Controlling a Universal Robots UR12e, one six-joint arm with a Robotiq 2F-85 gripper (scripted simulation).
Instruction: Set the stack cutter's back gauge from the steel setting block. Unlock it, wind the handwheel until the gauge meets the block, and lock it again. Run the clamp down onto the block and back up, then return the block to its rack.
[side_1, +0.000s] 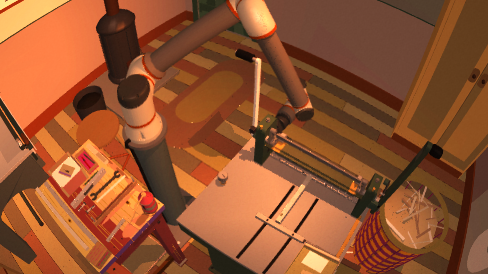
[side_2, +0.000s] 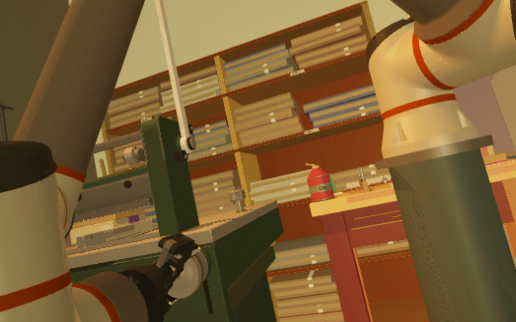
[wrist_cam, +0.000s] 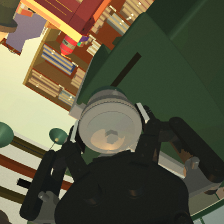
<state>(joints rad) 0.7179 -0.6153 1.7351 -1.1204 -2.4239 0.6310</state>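
Note:
The pale knurled handwheel (wrist_cam: 110, 125) sits on the far side of the green stack cutter (side_1: 280, 200), under the table edge, and my gripper (wrist_cam: 109, 124) is closed around its rim there (side_2: 187, 267). On the grey table top the back gauge (side_1: 280, 227) lies as a pale bar across two dark slots, with a stem (side_1: 291, 202) running toward the clamp beam (side_1: 315, 162). A small knob (side_1: 223, 176) stands near the table's left corner. The white clamp lever (side_1: 256, 90) rises upright from the left green post. I cannot make out the steel setting block.
A workbench (side_1: 95, 200) with wrenches, rulers and a red oil can (side_1: 148, 202) stands left of the cutter, beside the arm's base column (side_1: 157, 170). A wire bin of scraps (side_1: 400, 225) stands at the cutter's right. Shelves of paper stacks (side_2: 280, 115) fill the far wall.

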